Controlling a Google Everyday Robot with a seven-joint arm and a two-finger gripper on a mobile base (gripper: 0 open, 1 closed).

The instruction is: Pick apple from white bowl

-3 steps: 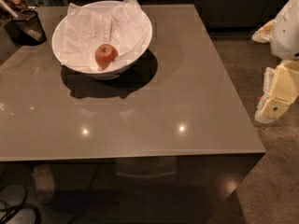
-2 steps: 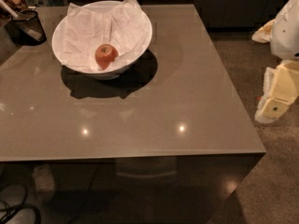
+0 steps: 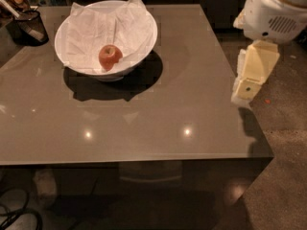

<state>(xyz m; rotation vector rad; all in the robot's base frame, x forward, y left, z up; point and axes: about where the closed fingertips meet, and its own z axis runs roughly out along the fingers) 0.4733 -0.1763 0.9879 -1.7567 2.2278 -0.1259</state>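
Note:
The apple (image 3: 110, 57) is small, round and red-orange. It lies inside the white bowl (image 3: 144, 46), on the crumpled white paper (image 3: 103, 28) that lines it. The bowl stands on the far left part of the grey-brown table (image 3: 158, 114). My gripper (image 3: 250, 80) is the cream-coloured end of the arm, hanging at the table's right edge below the white arm housing (image 3: 273, 13). It is far to the right of the bowl and touches nothing.
A small black mesh cup (image 3: 29, 28) with utensils stands at the table's far left corner. Two light reflections show on the glossy top near the front. Dark cables (image 3: 19, 214) lie on the floor at the lower left. Speckled floor lies to the right.
The arm and gripper have moved left and a little up, closer to the table's right edge. The bowl and apple have not moved.

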